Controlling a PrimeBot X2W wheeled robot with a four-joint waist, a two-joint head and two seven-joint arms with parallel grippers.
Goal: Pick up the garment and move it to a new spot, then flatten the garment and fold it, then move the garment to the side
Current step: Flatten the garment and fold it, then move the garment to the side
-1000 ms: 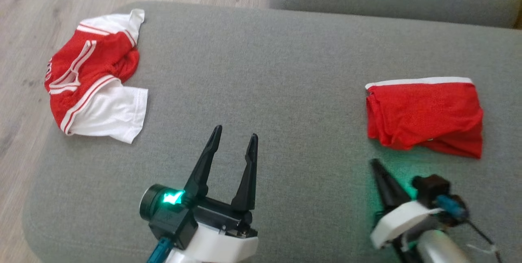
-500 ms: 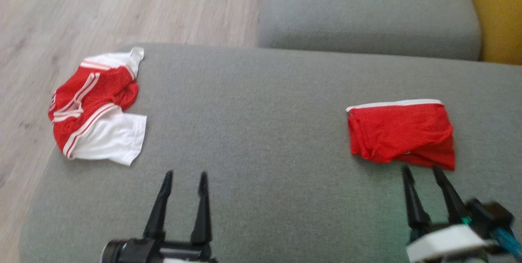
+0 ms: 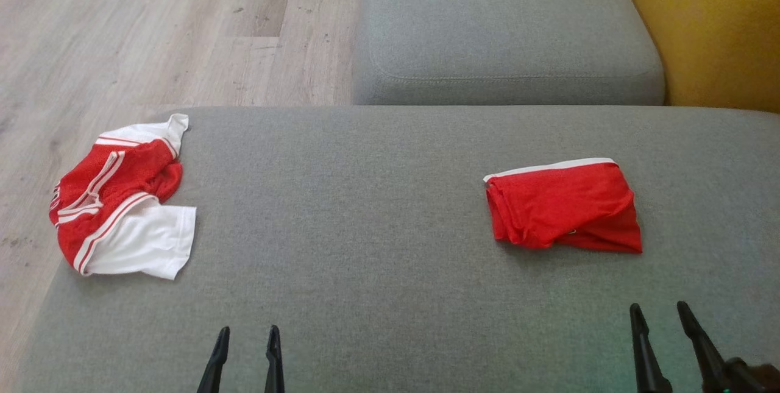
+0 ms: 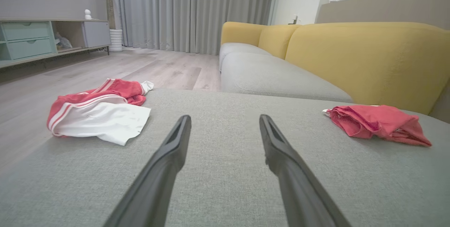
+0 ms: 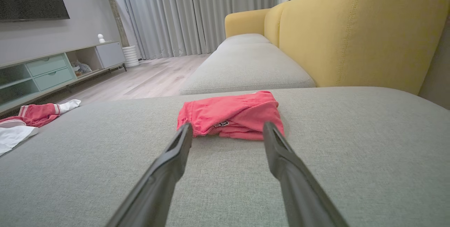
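A folded red garment (image 3: 563, 207) with a white waistband lies flat on the right part of the grey cushion (image 3: 365, 228). A crumpled red and white garment (image 3: 119, 198) sits at the cushion's left edge. My left gripper (image 3: 247, 332) is open and empty at the near edge, well clear of both pieces. My right gripper (image 3: 658, 306) is open and empty, a short way in front of the folded garment. In the right wrist view the folded garment (image 5: 232, 114) lies just beyond my right gripper (image 5: 227, 125). The left wrist view has my left gripper (image 4: 225, 118) between the crumpled garment (image 4: 102, 112) and the folded garment (image 4: 378, 123).
A second grey cushion (image 3: 506, 27) adjoins at the back, with a yellow backrest (image 3: 713, 27) on the right. Wooden floor (image 3: 152, 27) runs along the left and far side. A low cabinet (image 5: 45, 72) stands across the room.
The head view has tilted up. Both grippers have drawn back toward me. The right gripper has opened, and the folded garment stays on the cushion.
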